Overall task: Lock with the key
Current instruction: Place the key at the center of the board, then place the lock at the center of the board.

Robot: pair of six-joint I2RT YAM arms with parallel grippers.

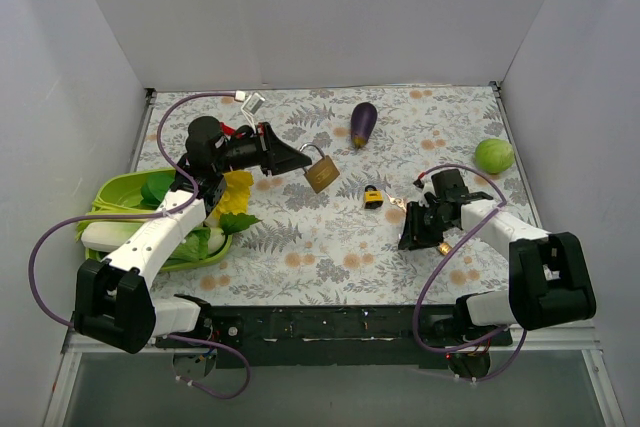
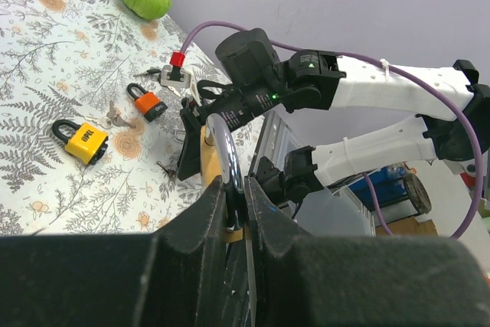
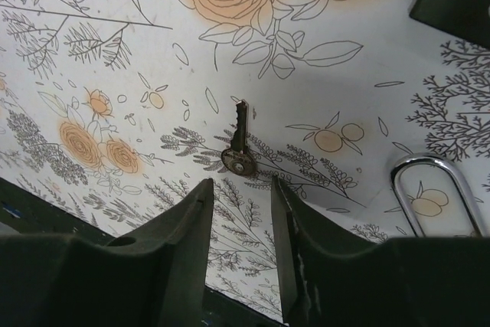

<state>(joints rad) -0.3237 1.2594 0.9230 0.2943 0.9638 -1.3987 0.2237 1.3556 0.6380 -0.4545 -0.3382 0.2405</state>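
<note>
Padlock (image 1: 321,174): brass body, silver shackle (image 2: 227,151), held above tabletop (image 1: 330,237) left of centre. Left end effector (image 2: 243,201) clamped tight on shackle, padlock hanging from it. Right end effector (image 3: 242,188) low over tabletop, fingers apart, gripping nothing; key (image 3: 238,145) lies flat just ahead of gap, untouched. Padlock body mostly hidden in left wrist view; keyhole not discernible. Second shackle (image 3: 433,193) beside key, its body cut off

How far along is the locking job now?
Done: the left gripper is shut on the silver shackle of the large brass padlock.
In hand: the open right gripper hovers over the small metal key on the floral cloth.
Left: grasp key, insert, turn.
</note>
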